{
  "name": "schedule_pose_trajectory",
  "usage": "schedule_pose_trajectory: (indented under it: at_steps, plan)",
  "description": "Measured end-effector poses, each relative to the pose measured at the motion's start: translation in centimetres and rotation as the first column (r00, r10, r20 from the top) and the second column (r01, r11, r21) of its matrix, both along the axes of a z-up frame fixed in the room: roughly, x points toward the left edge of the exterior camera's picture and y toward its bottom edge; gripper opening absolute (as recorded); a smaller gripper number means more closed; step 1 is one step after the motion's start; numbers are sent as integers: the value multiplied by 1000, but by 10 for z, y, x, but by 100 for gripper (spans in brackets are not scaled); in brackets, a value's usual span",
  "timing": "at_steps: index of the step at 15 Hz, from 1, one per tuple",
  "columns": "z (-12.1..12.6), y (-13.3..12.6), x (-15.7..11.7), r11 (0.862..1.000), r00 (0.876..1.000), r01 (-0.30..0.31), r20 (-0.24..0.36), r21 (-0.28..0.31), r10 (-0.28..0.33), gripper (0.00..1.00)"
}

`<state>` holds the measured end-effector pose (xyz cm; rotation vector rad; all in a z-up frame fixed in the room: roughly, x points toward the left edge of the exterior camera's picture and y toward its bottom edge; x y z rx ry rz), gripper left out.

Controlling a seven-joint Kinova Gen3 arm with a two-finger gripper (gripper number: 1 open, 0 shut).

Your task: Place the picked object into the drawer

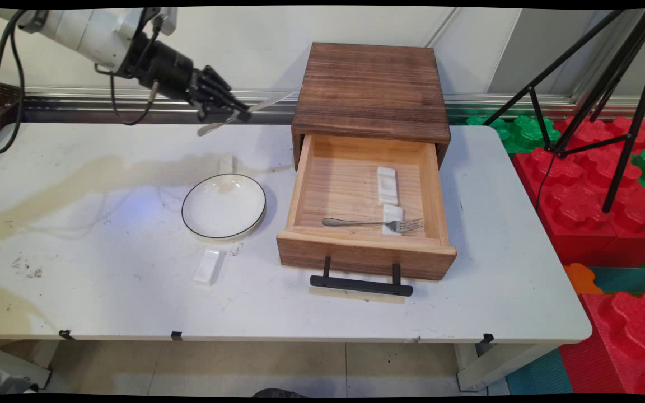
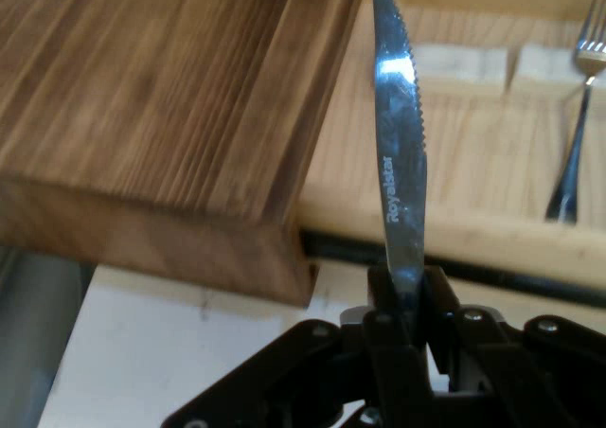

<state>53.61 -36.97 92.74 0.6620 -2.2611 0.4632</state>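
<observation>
My black gripper hangs above the table's far side, left of the wooden cabinet, and is shut on a table knife. The serrated blade points toward the cabinet's top left corner, and the handle sticks out behind the fingers. In the hand view the blade stands upright between the fingers, with the cabinet top on the left. The open drawer holds a fork and two white cutlery rests. The fork also shows at the hand view's right edge.
A white plate with a dark rim lies left of the drawer. A white cutlery rest lies in front of the plate. The drawer's black handle juts toward the table's front edge. Tripod legs and coloured foam blocks stand right of the table.
</observation>
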Motion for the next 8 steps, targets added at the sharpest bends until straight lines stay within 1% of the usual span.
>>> schedule_pose_trajectory:
  at_steps: [4, 5, 8]
  plan:
    - [6, -8, -31, 1000, 1000, 27, -16, -5, -27, 0]
    - [7, -12, -44, 999, 999, 38, -18, -8, -39, 0]
    - [6, -23, -71, 998, 998, 59, -15, -10, -59, 0]
